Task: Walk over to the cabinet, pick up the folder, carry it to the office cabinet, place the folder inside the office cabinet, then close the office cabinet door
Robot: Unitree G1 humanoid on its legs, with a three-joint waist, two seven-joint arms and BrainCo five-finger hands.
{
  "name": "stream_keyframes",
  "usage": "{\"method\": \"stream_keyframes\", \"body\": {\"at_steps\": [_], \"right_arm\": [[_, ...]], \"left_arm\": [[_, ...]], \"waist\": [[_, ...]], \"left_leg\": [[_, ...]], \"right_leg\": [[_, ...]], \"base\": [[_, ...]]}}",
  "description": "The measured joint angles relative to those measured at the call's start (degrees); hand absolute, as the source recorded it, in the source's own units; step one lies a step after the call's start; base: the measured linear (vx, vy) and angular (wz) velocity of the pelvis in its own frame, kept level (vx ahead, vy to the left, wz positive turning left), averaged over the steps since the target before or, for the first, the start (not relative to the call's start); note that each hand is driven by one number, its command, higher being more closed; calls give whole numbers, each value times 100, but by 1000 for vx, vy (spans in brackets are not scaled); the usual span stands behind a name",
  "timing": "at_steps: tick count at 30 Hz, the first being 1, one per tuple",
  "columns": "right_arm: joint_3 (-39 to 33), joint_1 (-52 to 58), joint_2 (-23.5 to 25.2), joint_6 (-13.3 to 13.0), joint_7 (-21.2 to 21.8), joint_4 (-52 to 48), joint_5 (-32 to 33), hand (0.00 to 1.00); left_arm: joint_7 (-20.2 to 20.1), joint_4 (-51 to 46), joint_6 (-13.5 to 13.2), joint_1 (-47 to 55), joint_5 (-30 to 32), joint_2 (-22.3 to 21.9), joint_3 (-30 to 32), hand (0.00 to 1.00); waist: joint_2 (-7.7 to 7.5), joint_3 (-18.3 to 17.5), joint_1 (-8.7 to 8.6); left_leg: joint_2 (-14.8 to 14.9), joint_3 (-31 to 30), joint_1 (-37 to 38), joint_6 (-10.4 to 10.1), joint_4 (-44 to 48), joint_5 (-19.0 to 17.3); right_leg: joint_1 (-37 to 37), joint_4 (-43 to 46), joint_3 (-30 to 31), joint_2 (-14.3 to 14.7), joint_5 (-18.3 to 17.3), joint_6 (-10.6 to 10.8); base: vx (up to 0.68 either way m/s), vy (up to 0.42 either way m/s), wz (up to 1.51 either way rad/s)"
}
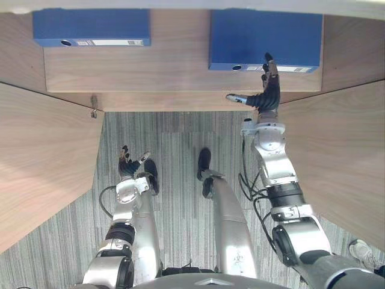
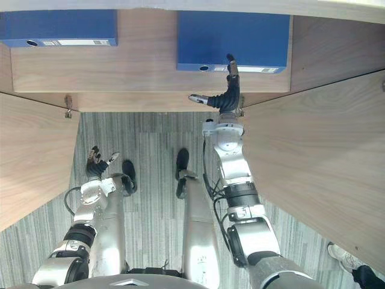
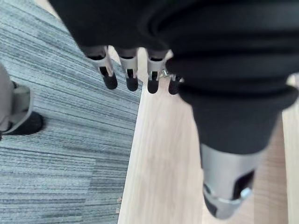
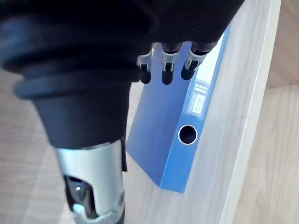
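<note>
Grey striped carpet (image 1: 174, 156), light wooden shelf (image 1: 180, 60): blue rectangular folder (image 1: 264, 36) at 12 o'clock of straight-fingered right hand (image 1: 269, 90), left hand (image 1: 127, 165) relaxed.

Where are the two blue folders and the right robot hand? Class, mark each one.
right blue folder (image 1: 258, 33), left eye view, middle of its top cover.
left blue folder (image 1: 90, 24), left eye view, middle of its top cover.
right robot hand (image 1: 269, 96), left eye view, its dark cover.

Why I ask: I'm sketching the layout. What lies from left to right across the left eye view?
left open wood-grain cabinet door → blue rectangular folder with white spine label → left robot hand → second blue rectangular folder → right open wood-grain cabinet door
</note>
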Motion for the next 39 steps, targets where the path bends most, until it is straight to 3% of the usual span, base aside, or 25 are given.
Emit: {"method": "stream_keyframes", "body": {"at_steps": [1,8,18,30,39], "right_arm": [[54,99,0,2,-10,-166,-274,100],[129,601,-27,-21,-241,-470,-1696,100],[702,498,-44,-21,-284,88,-2574,100],[1139,-775,-327,22,-300,707,-2504,100],[1130,-1587,-735,37,-508,877,-1779,100]], "left_arm": [[0,0,-1,3,41,0,18,0],[-8,0,-135,105,165,29,-3,0],[-7,2,-264,171,270,207,-229,0],[-8,-125,-386,170,268,237,-401,0],[-8,-405,-437,144,243,245,-542,0]], "waist": [[0,0,-4],[-3,-1,-23],[-68,-38,-23],[-79,-46,31],[-65,-32,69]], "left_leg": [[0,21,13,0,-13,-1],[-33,53,48,-9,-89,14],[-143,38,80,-31,-259,118],[-193,-35,-464,-10,16,136],[-120,-154,-1381,-34,869,-60]], "right_leg": [[-4,0,18,0,-1,0],[-5,-3,29,-32,-3,2],[-4,-1,-14,-141,-15,-6],[-580,494,-76,-269,-199,-41],[-1550,1483,-69,-333,-558,-71]], "base": [[-27,-8,-5],[-10,0,0],[-18,-4,6],[-26,-12,6],[-57,-35,2]]}}
